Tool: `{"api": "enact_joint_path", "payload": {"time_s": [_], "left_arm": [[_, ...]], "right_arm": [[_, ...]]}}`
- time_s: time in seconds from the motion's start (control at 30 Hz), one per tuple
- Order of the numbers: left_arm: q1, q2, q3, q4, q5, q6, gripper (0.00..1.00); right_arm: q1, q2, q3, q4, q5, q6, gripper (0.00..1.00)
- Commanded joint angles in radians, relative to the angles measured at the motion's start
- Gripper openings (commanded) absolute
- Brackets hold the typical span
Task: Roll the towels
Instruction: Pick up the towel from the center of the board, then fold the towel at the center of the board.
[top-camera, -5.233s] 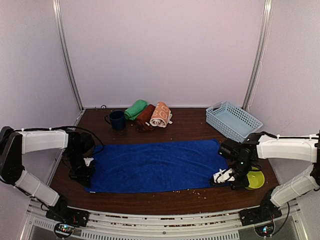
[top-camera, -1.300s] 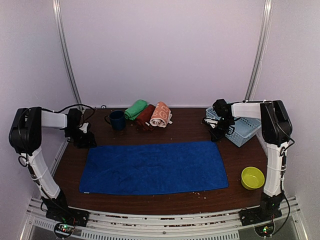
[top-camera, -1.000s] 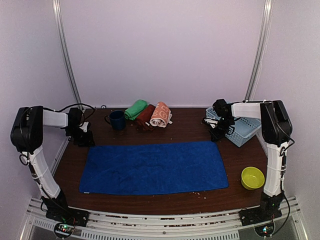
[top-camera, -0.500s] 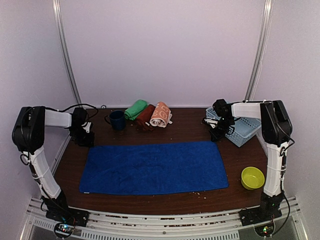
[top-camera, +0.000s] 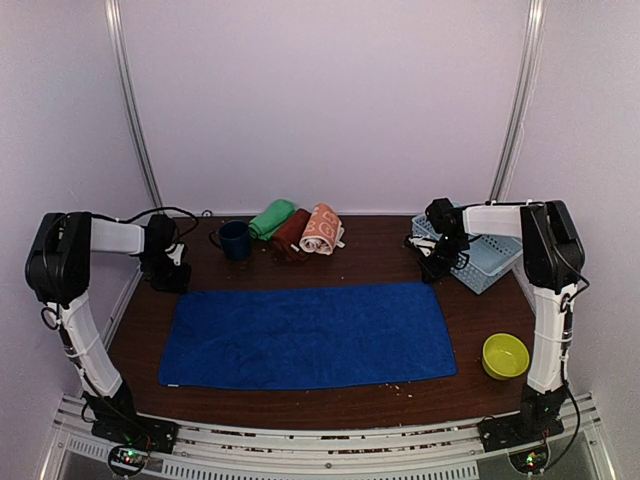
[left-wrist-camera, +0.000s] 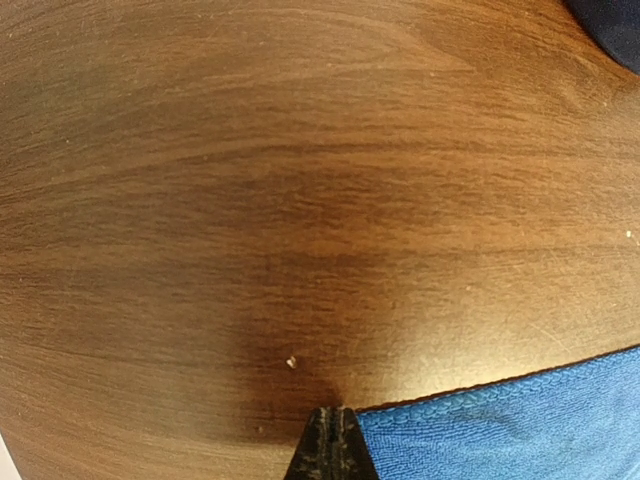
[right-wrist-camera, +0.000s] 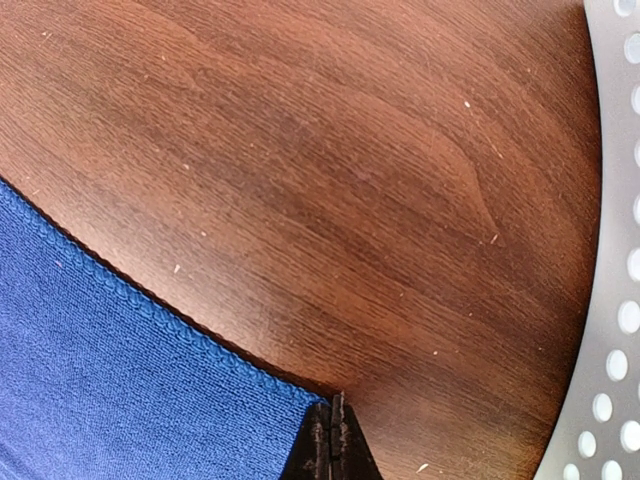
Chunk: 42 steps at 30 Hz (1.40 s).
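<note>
The blue towel lies spread flat on the table; the left gripper and right gripper each pinch closed on a far corner, likely to turn that edge over evenly and start the roll

**Both arms extended far, jaws closed**

Each arm is raised from its base to a high elbow, with the forearm turned inward. The left gripper and the right gripper are pointed downward. Each pair of jaws is closed tip to tip on a far corner of the blue towel.
</note>
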Motion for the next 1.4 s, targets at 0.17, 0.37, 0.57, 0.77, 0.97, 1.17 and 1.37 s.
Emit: {"api": "enact_joint_path", "payload": {"time_s": [0.17,0.37,0.57,0.77,0.97,1.17,1.37], "left_arm": [[-0.006,-0.124,-0.009,0.02,0.016,0.003,0.0],[-0.006,-0.186,-0.011,0.025,0.012,-0.001,0.0],[-0.006,-0.227,-0.021,0.032,0.025,-0.008,0.0],[-0.006,-0.272,-0.033,0.03,0.04,-0.021,0.0],[-0.005,-0.312,-0.003,-0.001,0.036,-0.031,0.0],[-0.006,-0.37,-0.025,-0.067,0.087,-0.047,0.0],[-0.006,-0.424,-0.085,-0.135,0.108,-0.04,0.0]], "right_arm": [[-0.018,-0.087,0.015,0.011,0.062,-0.006,0.0],[-0.039,-0.119,0.005,0.017,0.061,-0.003,0.0],[-0.054,-0.159,-0.024,0.054,0.055,-0.01,0.0],[-0.076,-0.197,-0.052,0.107,-0.012,-0.024,0.0],[-0.082,-0.228,-0.052,0.104,-0.06,-0.07,0.0],[-0.082,-0.291,-0.122,0.096,-0.089,-0.116,0.0],[-0.081,-0.381,-0.237,0.121,-0.141,-0.129,0.0]]}}
